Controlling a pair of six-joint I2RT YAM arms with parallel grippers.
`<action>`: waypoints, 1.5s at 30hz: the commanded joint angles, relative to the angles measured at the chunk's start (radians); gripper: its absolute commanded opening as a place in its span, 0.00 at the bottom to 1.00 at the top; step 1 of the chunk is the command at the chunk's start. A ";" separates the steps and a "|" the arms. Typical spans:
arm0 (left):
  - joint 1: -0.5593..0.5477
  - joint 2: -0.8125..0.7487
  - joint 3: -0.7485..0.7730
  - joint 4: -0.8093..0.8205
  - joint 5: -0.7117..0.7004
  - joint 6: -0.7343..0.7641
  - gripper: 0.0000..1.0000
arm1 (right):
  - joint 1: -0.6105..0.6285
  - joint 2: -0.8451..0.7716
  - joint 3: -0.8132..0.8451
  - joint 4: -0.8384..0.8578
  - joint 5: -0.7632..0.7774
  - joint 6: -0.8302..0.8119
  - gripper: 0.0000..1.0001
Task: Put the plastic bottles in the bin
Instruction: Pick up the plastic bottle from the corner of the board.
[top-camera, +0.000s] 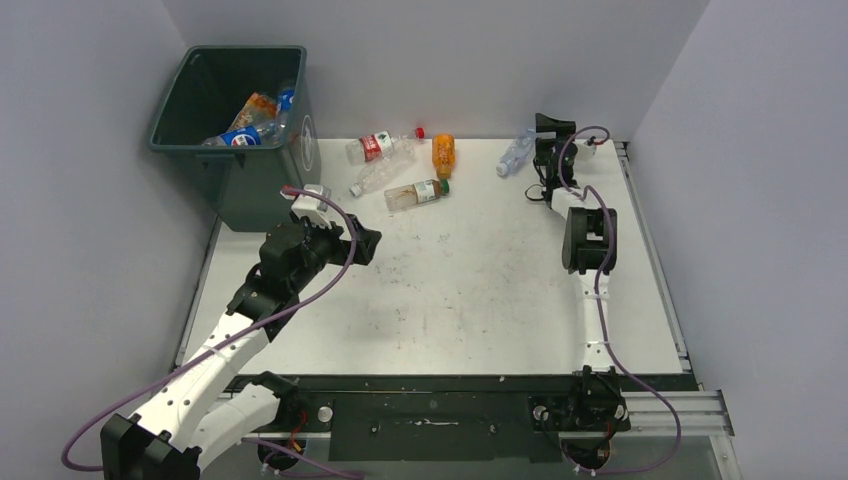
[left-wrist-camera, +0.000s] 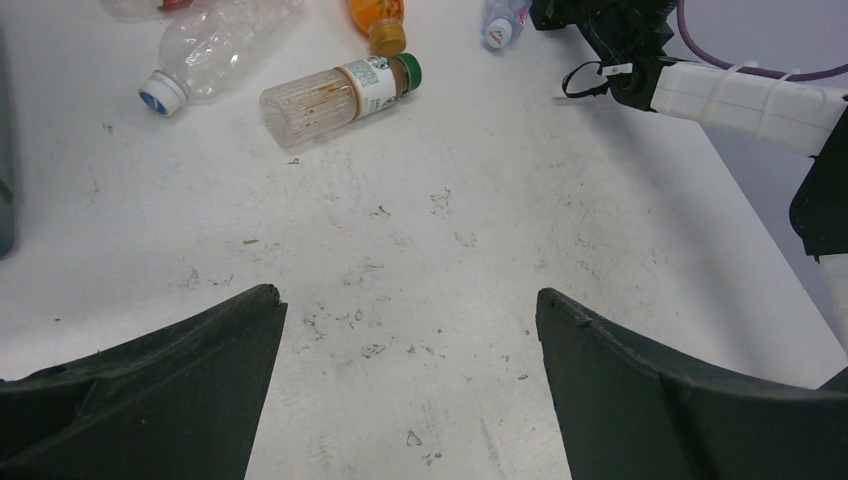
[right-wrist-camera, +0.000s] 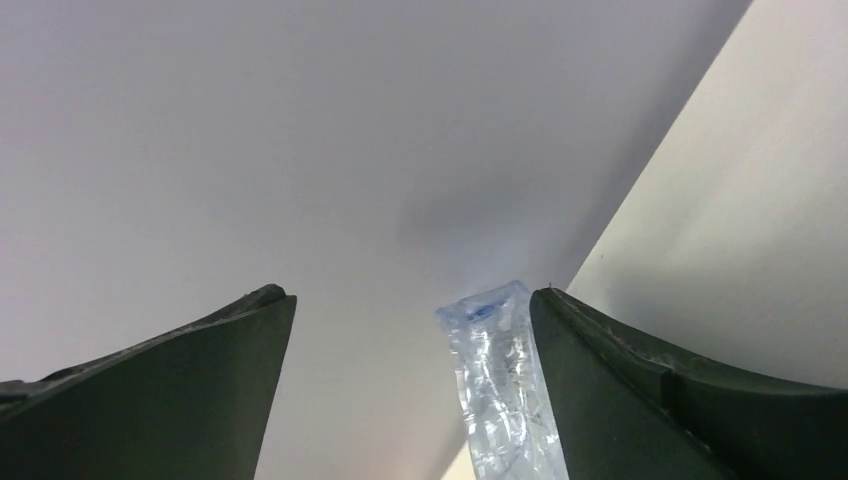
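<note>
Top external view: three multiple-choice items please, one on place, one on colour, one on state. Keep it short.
1. Where is the bin?
A. far left
B. far right
C. between the arm bases

2. What colour is the cap of the stained clear bottle?
A. red
B. green
C. white

3. What is the state of the left gripper?
A. shut on a bottle
B. shut on nothing
C. open, holding nothing

Answers:
1. A: it stands at the far left corner of the table.
2. B: a green cap shows at the bottle's right end.
3. C: its fingers stand wide apart with nothing between them.
</note>
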 joint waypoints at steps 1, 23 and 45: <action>-0.001 -0.017 0.039 0.019 0.004 0.006 0.96 | 0.018 -0.029 -0.154 -0.133 -0.106 -0.116 0.98; -0.042 -0.081 0.037 0.028 0.030 -0.013 0.96 | 0.144 -0.261 -0.259 -0.673 0.007 -0.637 0.92; -0.072 -0.126 0.025 0.037 -0.002 -0.002 0.96 | 0.141 -0.423 -0.514 -0.683 -0.031 -0.792 0.23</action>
